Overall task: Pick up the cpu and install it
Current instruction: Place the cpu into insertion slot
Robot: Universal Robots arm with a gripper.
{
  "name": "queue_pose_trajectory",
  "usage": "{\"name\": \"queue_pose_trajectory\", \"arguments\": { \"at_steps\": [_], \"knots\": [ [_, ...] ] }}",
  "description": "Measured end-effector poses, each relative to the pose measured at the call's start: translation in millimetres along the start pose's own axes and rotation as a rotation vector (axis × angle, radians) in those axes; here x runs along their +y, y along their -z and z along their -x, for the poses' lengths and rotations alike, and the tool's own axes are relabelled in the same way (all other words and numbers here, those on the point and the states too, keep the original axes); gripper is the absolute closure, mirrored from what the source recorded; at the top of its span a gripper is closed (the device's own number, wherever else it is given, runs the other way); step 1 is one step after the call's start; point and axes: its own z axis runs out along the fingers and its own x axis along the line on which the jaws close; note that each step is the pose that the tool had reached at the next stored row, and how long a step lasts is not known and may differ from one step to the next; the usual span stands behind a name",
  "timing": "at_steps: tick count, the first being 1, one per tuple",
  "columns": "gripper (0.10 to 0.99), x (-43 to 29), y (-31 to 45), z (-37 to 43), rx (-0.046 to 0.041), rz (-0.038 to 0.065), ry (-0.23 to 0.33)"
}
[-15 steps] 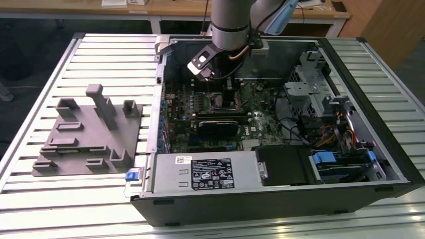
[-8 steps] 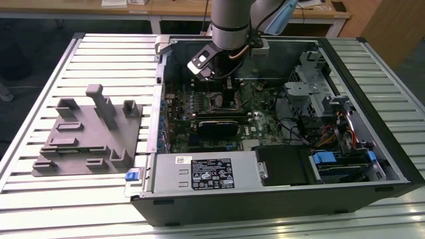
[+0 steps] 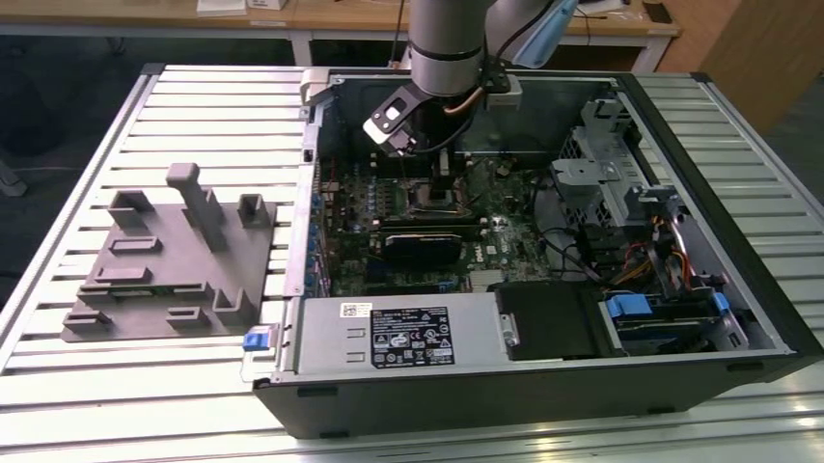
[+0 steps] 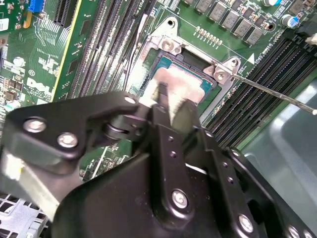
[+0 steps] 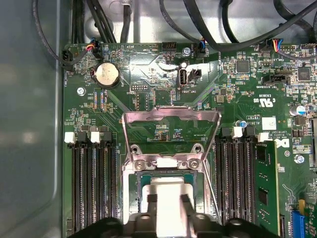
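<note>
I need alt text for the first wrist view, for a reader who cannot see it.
The tool hangs over a silver cpu at the open socket of a green motherboard, its metal cover plate swung open. Black memory slots flank the socket.

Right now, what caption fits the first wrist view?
Gripper at the shiny silver-topped square cpu in the open motherboard socket.

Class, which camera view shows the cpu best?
The second wrist view: the cpu lies at the socket, its silver top and one edge plain. The first wrist view shows its top between the gripper fingers. In the exterior view the gripper hangs over the socket.
</note>
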Motion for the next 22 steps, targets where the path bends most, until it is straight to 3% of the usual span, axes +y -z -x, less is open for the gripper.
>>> {"name": "queue_pose_trajectory", "arguments": {
  "at_steps": [5, 10, 13, 22],
  "knots": [
    [0.965, 0.0, 0.1, 0.0, 0.0000, 0.000, 0.000],
    [0.980, 0.0, 0.2, 0.1, 0.0017, 0.000, 0.000],
    [0.980, 0.0, -0.6, 0.1, 0.0216, -0.001, -0.001],
    [0.980, -0.2, -3.6, 0.1, 0.0221, -0.001, -0.001]
  ]
}}
